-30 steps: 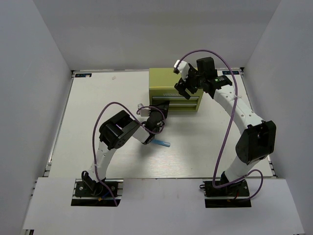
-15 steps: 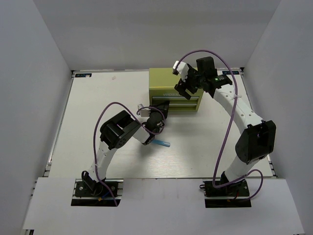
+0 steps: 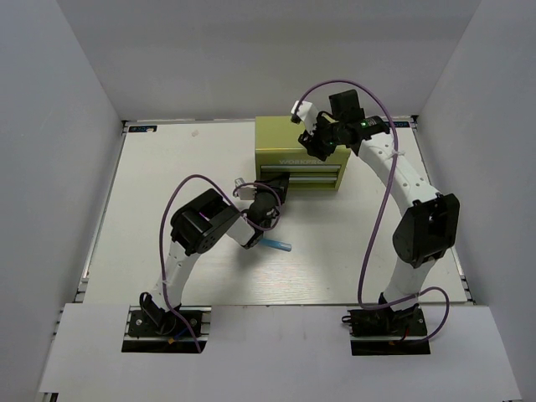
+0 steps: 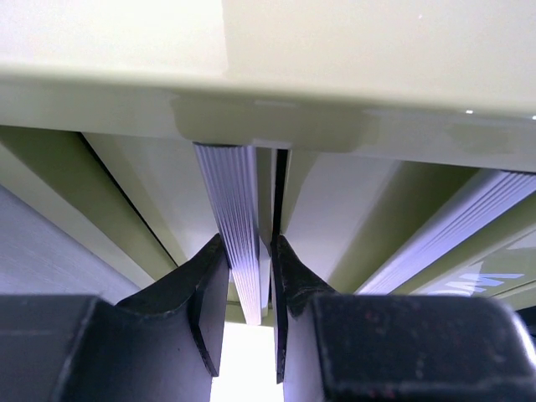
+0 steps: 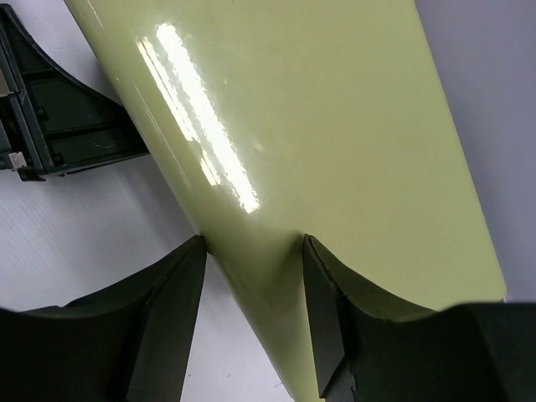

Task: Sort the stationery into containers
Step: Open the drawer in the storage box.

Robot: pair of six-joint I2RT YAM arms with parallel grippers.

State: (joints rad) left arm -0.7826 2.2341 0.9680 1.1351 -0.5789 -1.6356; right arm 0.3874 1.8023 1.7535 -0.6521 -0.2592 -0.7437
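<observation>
The table (image 3: 167,193) carries the olive-green box (image 3: 280,134) at its far middle, where it stood a second ago. The right arm has shifted slightly leftward, and the right tool (image 3: 311,146) still hangs over the lid. The left tool (image 3: 274,189) has not moved from the drawer front. The light blue stick (image 3: 280,245) lies in the same spot on the table, just beside the left forearm. Only the right wrist view shows that tool's jaws part-way apart, astride an edge of the box; whether they press on it cannot be told. Only the left wrist view shows the left tool's fingers (image 4: 209,276) pinched narrow on a ribbed silver drawer handle (image 4: 234,201).
</observation>
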